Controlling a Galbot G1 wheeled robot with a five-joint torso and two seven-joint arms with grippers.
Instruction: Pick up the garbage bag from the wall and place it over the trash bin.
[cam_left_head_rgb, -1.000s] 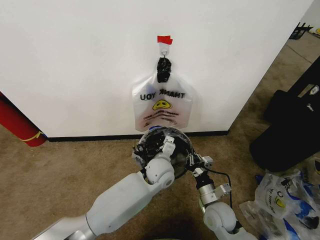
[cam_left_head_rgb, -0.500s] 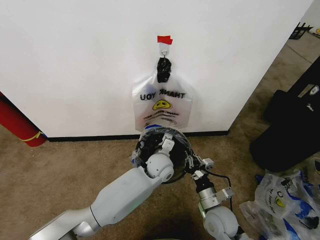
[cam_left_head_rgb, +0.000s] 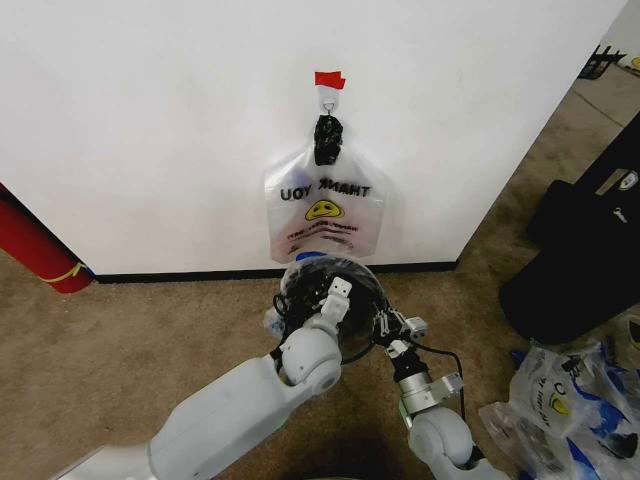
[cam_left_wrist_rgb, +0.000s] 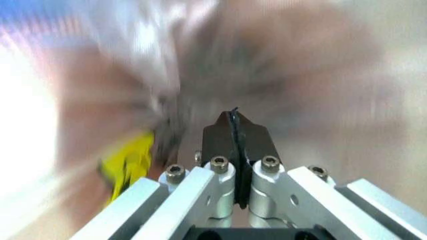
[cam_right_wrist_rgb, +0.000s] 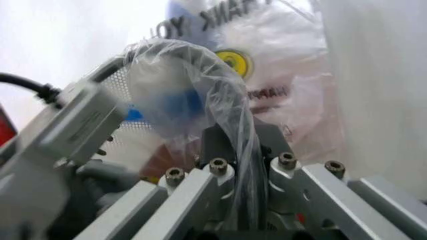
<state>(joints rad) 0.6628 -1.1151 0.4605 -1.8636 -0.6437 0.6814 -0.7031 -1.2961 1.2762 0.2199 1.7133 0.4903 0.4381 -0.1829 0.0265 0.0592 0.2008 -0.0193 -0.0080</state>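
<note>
One high camera, two close wrist cameras

The head camera looks forward and down at the wall (cam_left_head_rgb: 150, 130) and trash bin (cam_left_head_rgb: 345, 275); each wrist camera looks past its own fingers, the right one sharing the smiley bag (cam_right_wrist_rgb: 267, 65) with the head view

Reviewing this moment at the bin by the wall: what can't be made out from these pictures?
- Head view: how far the garbage bag covers the trash bin; the left arm hides the lower-left part of the rim.
- Left wrist view: left pincer is shut, but everything beyond is motion-blurred.
- Right wrist view: right pincer is shut on the garbage bag; the film hides its fingertips.
- Head view: bags on the floor are cut off by the edge.
</note>
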